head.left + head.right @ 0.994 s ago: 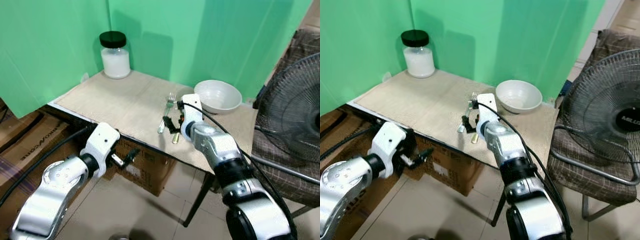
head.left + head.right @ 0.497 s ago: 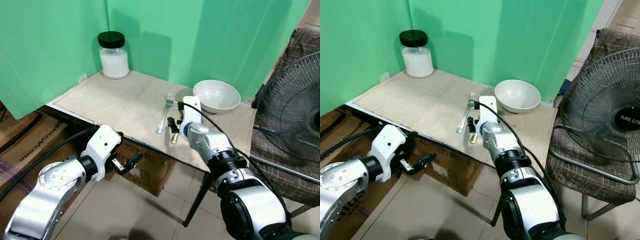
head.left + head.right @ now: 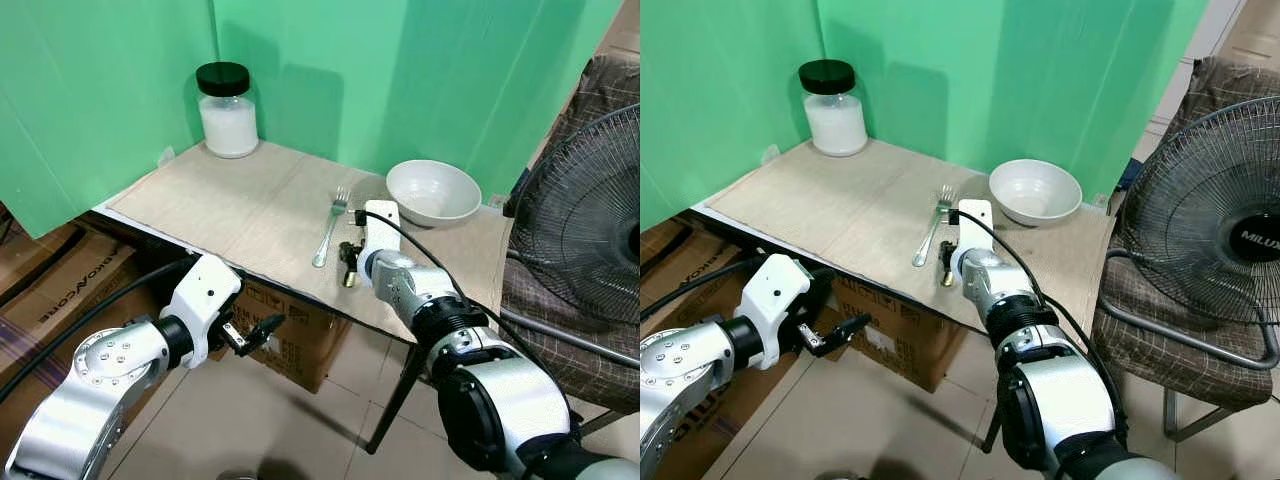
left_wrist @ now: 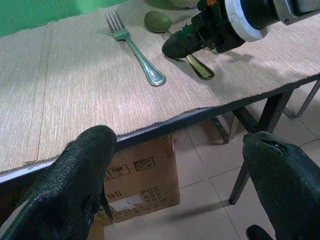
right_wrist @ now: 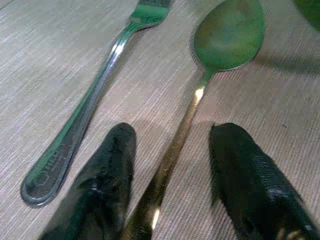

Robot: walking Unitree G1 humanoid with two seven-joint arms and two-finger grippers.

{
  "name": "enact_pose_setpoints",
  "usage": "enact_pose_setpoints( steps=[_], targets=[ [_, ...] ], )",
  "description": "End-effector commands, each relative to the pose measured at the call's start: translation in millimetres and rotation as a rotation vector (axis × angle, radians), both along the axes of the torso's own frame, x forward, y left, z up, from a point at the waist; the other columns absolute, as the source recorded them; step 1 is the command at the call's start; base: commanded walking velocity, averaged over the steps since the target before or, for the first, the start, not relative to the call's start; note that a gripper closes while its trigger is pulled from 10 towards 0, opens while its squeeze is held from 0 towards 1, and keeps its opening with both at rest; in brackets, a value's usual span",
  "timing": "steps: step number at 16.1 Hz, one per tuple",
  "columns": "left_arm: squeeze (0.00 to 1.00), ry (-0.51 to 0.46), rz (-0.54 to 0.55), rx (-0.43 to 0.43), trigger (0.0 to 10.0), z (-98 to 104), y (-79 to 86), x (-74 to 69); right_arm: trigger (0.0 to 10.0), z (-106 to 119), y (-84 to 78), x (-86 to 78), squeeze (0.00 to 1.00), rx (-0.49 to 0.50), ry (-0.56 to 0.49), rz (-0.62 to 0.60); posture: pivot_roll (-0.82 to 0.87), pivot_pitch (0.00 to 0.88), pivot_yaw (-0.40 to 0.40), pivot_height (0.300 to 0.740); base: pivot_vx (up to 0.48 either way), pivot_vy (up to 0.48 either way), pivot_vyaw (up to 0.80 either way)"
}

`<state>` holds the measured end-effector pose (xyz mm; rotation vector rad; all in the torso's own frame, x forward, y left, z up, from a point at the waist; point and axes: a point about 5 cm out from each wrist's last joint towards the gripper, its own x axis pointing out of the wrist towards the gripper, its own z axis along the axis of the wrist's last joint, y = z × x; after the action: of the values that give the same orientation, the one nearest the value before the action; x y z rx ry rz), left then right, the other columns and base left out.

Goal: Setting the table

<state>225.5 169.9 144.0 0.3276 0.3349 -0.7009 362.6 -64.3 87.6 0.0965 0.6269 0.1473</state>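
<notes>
The right tool (image 5: 170, 185) rests open on the counter (image 3: 230, 205), fingers straddling a gold spoon (image 5: 200, 100) beside the fork (image 5: 95, 110). Closing squarely on the handle should grip it. The left tool (image 4: 185, 185) hangs open in front of the counter.

— What sort of place is this?

— A makeshift recording corner in a lived-in room: green backdrop sheets (image 3: 400, 70) fill the upper frame behind a small table (image 3: 230, 205) with a woven mat.

— And the homely signs?

— Cardboard boxes (image 3: 295, 325) under the table, a standing fan (image 3: 590, 220) and a cushioned chair (image 3: 1170, 340) at right (tiled floor below).
</notes>
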Motion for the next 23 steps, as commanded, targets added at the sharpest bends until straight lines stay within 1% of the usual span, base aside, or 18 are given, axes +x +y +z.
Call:
enact_pose_setpoints(
  steps=[1,4,5,6,9,15,17,21,23],
  targets=[
    [0.00,-0.007,-0.022,0.003,10.0,3.2,-2.4,-0.3,0.0,-1.9,-1.9,-0.2,0.00,0.018,0.023,-0.020,0.18,0.000,-0.047,0.740,0.000,0.000,0.00],
    [0.00,-0.006,-0.022,0.006,10.0,3.0,-2.3,0.8,0.0,-3.0,-2.2,-0.2,0.00,0.042,0.041,-0.037,0.18,0.000,-0.046,0.740,0.000,0.000,0.00],
    [0.00,-0.005,-0.022,0.007,10.0,2.9,-2.1,0.9,0.0,-4.1,-1.7,-1.0,0.00,0.086,0.065,-0.061,0.18,0.000,-0.046,0.740,0.000,0.000,0.00],
    [0.00,-0.005,-0.023,0.007,10.0,2.9,-2.1,1.2,0.0,-4.6,-2.3,-1.1,0.00,0.102,0.075,-0.071,0.18,0.000,-0.046,0.740,0.000,0.000,0.00],
    [0.00,-0.004,-0.021,0.010,10.0,2.6,-1.5,1.8,0.0,-5.9,-3.4,-1.4,0.00,0.122,0.089,-0.087,0.18,0.000,-0.045,0.740,0.000,0.000,0.00],
    [0.00,-0.003,-0.024,0.017,10.0,2.4,-0.9,2.7,0.0,-6.2,-4.4,-1.1,0.00,0.120,0.092,-0.089,0.18,0.000,-0.042,0.740,0.000,0.000,0.00],
    [0.00,-0.005,-0.026,0.024,10.0,2.5,-0.7,3.7,0.0,-5.0,-4.7,-0.1,0.00,0.104,0.079,-0.078,0.18,0.000,-0.039,0.740,0.000,0.000,0.00],
    [0.00,-0.013,-0.025,0.028,10.0,3.9,-0.3,5.2,0.0,-2.3,-5.4,1.6,0.00,0.103,0.061,-0.067,0.18,0.000,-0.038,0.740,0.000,0.000,0.00],
    [0.00,-0.022,-0.018,0.022,10.0,5.4,0.2,6.6,0.0,9.3,-7.5,8.3,0.00,0.117,0.002,-0.048,0.18,0.000,-0.039,0.740,0.000,0.000,0.00]
  ],
)
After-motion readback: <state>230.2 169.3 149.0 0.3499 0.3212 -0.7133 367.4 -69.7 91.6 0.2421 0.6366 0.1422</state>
